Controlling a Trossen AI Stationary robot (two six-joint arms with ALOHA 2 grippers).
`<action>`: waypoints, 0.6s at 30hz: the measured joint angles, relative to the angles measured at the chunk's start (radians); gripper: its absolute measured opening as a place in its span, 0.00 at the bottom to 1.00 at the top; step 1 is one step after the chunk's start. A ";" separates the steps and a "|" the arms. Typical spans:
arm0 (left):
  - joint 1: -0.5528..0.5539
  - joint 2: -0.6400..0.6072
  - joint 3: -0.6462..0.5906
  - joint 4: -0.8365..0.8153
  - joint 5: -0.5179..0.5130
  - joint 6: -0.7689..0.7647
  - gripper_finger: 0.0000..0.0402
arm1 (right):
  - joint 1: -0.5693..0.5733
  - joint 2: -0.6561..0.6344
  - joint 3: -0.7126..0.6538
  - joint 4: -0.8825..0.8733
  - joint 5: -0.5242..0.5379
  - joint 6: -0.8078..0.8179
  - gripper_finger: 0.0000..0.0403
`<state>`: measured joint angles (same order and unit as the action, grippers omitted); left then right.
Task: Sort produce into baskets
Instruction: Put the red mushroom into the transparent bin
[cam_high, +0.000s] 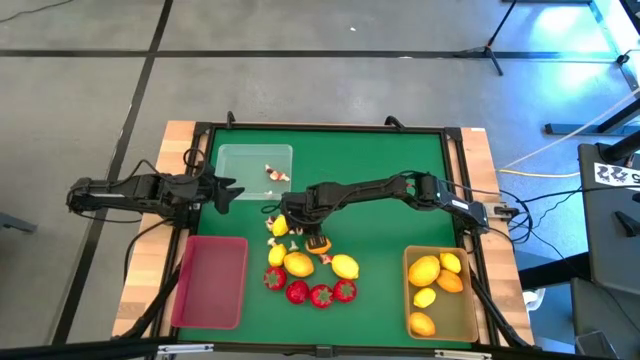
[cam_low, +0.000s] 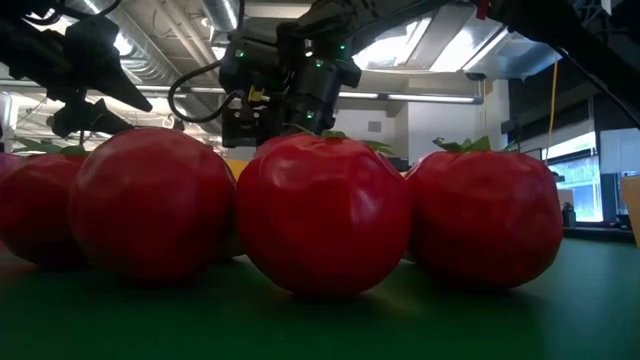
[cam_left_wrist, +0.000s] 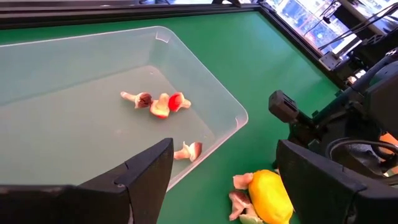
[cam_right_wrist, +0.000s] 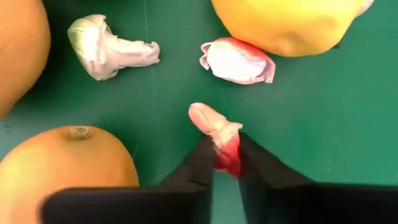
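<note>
My right gripper (cam_high: 287, 221) reaches from the right into the pile of produce at the table's middle and is shut on a tiny white-and-red bit (cam_right_wrist: 216, 129). Around it lie yellow lemons (cam_high: 298, 263), an orange fruit (cam_high: 320, 243) and red tomatoes (cam_high: 321, 296). Several more bits (cam_right_wrist: 112, 46) lie on the green mat. My left gripper (cam_high: 226, 192) is open and empty over the near left corner of the clear tray (cam_high: 232, 158), which holds a few bits (cam_left_wrist: 160, 103). The red tray (cam_high: 210, 282) is empty. The tan tray (cam_high: 468, 315) holds lemons and an orange piece. My right gripper pinches the bit's red end (cam_right_wrist: 227, 157) between its two fingertips (cam_right_wrist: 200, 163). The bit's pale end sticks out past the fingertips. Whether the bit rests on the mat or is lifted, I cannot tell.
The tomatoes (cam_low: 322, 212) stand in a row near the front edge, close before the low camera. A lemon (cam_left_wrist: 271, 196) with bits beside it lies just off the clear tray's corner. Bare green mat lies between the pile and the tan tray.
</note>
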<state>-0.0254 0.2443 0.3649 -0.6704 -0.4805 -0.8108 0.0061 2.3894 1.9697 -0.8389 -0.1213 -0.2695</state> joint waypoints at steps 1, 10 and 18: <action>0.000 0.000 0.000 0.000 0.000 0.000 0.69 | 0.000 0.000 0.000 0.000 0.001 0.000 0.06; 0.000 0.000 0.000 0.000 0.000 -0.001 0.69 | 0.000 0.007 0.039 -0.056 0.005 0.004 0.09; 0.000 0.000 0.000 0.000 0.000 -0.001 0.69 | -0.008 0.008 0.175 -0.157 0.045 -0.029 0.03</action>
<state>-0.0257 0.2443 0.3649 -0.6704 -0.4805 -0.8117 -0.0016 2.3974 2.1448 -0.9956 -0.0759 -0.2984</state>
